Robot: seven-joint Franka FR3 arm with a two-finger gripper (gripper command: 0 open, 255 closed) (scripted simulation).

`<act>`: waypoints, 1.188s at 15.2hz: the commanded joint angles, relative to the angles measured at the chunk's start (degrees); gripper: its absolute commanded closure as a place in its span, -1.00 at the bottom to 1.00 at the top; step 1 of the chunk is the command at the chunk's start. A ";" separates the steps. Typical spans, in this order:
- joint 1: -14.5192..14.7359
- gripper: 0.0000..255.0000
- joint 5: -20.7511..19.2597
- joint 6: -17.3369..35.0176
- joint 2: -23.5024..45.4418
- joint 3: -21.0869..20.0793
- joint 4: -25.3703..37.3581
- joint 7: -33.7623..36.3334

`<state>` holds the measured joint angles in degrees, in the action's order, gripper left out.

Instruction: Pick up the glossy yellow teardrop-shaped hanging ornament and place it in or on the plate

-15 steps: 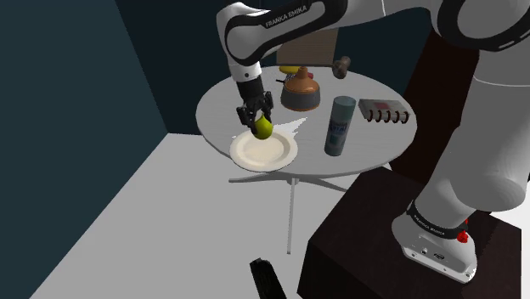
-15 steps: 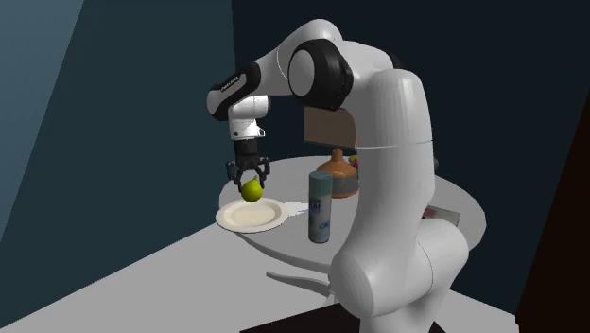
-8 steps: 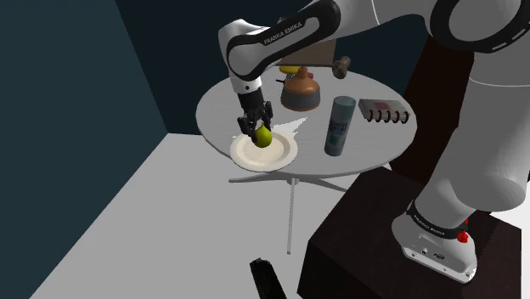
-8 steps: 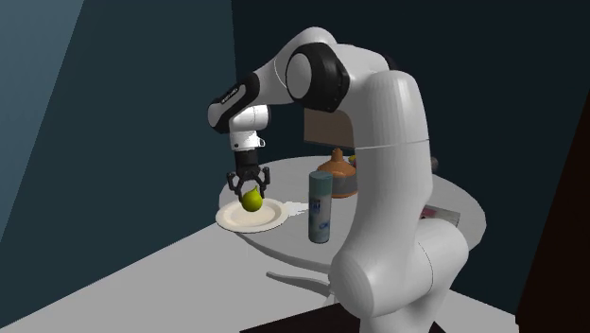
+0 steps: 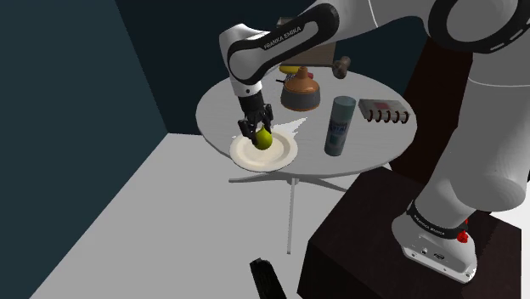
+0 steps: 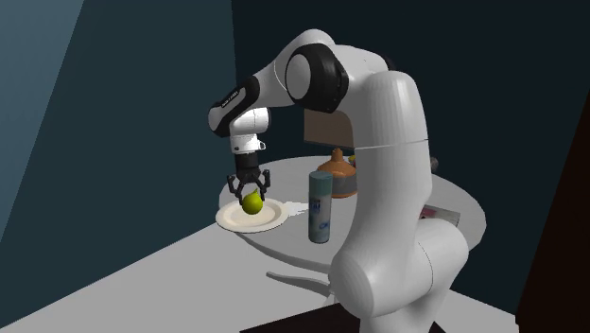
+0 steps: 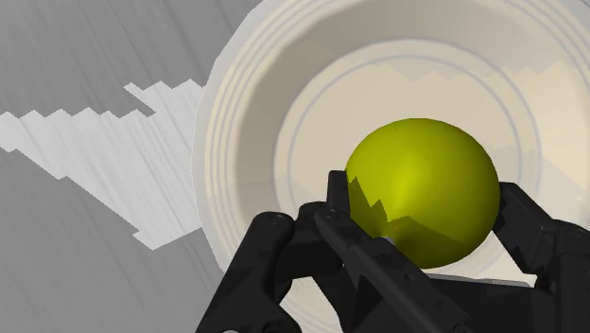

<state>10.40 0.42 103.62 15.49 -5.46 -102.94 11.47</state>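
The glossy yellow ornament (image 5: 264, 138) (image 6: 251, 201) (image 7: 421, 189) sits between the fingers of my black gripper (image 5: 259, 132) (image 6: 251, 195) (image 7: 421, 203), which is shut on it. Both fingers press its sides in the wrist view. The ornament is low over the middle of the cream plate (image 5: 284, 158) (image 6: 275, 220) (image 7: 246, 142); I cannot tell whether it touches. The plate lies on the round grey table (image 5: 219, 106) near the edge at the shoulder view's left. The arm comes down onto it from above.
A pale blue spray can (image 5: 341, 126) (image 6: 321, 208) stands just right of the plate in the shoulder view. Behind the plate is a brown jug (image 5: 301, 92) (image 6: 337, 176). A spiral-bound item (image 5: 385, 111) lies further right. A dark object (image 5: 265, 279) lies on the floor.
The gripper has come down with the ornament, from above the plate's rim to low over its middle. Between half a second ago and now it hardly moved.
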 commanded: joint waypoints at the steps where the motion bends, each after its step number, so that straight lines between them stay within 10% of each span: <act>1: 0.00 -1.00 0.00 0.01 0.00 0.00 0.01 0.00; 18: -0.01 -1.00 -0.04 -7.38 0.35 0.02 7.74 0.03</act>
